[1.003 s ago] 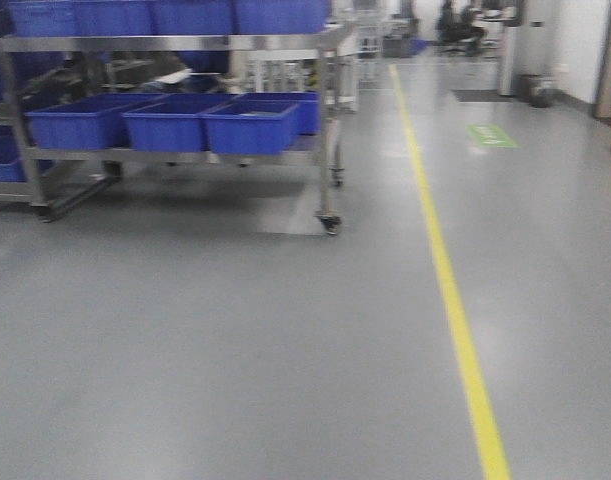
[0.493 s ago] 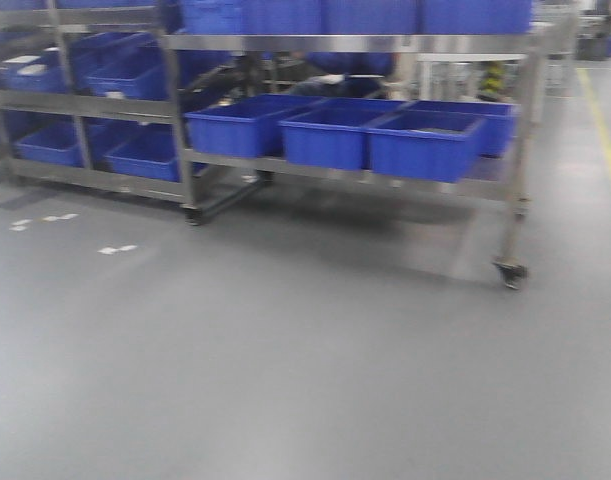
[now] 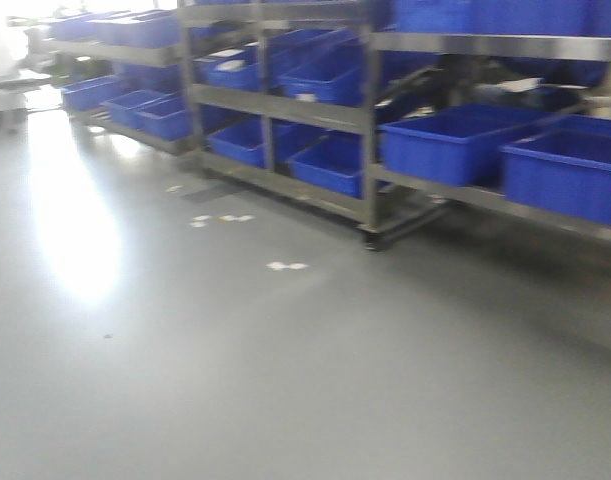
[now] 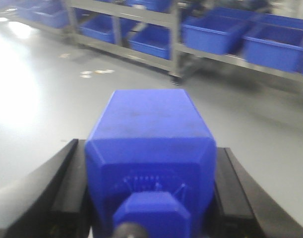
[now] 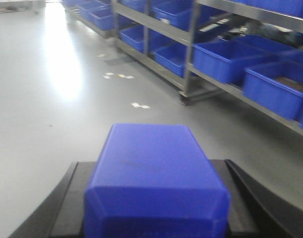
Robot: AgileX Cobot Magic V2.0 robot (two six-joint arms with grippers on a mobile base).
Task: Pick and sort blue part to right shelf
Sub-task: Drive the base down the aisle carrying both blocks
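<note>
Though near, racks (image 3: 369,150) of blue bins (image 3: 455,150)

Front camera surveys the floor (image 3: 285,380) and steel racks (image 3: 369,150) from well back; both wrist cameras, set lower, face the same racks.

The right shelf (image 3: 485,45) is dull brushed metal; its bins (image 3: 455,145) are smooth, slightly shiny blue plastic. The grey floor (image 3: 285,380) is glossy, throwing glare. The blue part (image 4: 150,129) looks matt plastic — faintly scuffed on top.
</note>
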